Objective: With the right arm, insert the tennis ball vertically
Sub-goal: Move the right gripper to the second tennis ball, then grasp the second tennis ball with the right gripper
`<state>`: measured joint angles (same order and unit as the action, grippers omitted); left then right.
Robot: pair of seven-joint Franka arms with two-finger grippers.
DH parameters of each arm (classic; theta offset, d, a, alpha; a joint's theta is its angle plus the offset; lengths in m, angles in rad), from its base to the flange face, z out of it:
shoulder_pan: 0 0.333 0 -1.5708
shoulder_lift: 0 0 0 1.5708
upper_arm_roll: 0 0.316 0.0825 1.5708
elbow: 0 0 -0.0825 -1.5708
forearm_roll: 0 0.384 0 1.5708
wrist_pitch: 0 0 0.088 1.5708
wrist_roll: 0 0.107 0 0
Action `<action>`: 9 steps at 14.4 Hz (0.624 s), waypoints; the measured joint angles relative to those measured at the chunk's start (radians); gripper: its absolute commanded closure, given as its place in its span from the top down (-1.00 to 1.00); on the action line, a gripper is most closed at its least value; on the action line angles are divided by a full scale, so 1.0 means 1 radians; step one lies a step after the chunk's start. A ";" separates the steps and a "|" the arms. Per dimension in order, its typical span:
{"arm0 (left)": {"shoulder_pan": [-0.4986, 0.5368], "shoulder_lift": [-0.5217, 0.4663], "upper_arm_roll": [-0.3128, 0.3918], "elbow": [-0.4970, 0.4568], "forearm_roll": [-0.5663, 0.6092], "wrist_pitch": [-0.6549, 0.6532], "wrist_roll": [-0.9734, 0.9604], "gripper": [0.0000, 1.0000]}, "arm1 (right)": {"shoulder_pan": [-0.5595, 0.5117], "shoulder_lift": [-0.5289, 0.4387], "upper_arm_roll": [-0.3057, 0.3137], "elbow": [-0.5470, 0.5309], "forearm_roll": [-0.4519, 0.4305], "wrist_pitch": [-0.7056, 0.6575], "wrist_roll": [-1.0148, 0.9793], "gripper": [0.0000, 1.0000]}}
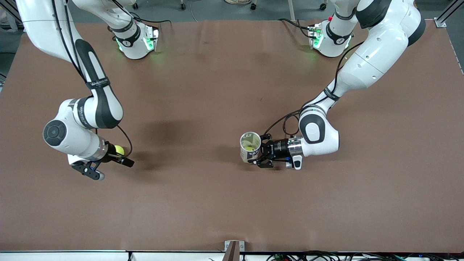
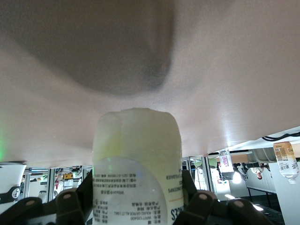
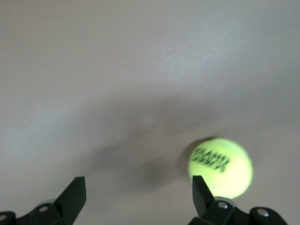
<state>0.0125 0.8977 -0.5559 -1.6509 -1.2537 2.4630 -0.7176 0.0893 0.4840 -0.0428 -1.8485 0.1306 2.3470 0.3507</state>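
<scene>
A: Where's the tennis ball [image 3: 220, 167]?

B: On the brown surface [image 1: 203, 203], just beside one finger [image 3: 202, 193] of the right tool [image 1: 108, 163], whose fingers are spread wide.

A: And the left tool [image 1: 261, 156]?

B: Pinching an open-mouthed can [image 1: 250, 146] sideways, just above the surface.

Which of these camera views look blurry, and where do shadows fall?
Right wrist view: tennis ball is smeared and soft, with a faint shadow beside it. Left wrist view: can at the lower centre, slightly soft, under a dark shadow. Front view: sharp, shadows beside both arms.
</scene>
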 measured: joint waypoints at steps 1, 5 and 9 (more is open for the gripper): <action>0.000 0.000 0.000 0.000 0.000 0.000 0.000 0.47 | -0.022 0.000 0.000 -0.019 0.000 0.021 -0.051 1.00; -0.001 0.001 0.000 0.000 -0.005 -0.005 0.001 0.47 | -0.082 -0.005 0.000 -0.058 0.000 0.044 -0.165 1.00; -0.017 0.018 -0.001 0.017 -0.042 -0.009 0.009 0.47 | -0.082 -0.018 0.007 -0.155 -0.003 0.162 -0.180 1.00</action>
<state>-0.0046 0.9158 -0.5569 -1.6343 -1.2952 2.4543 -0.7085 0.0069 0.4659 -0.0355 -2.0032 0.1276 2.5090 0.1709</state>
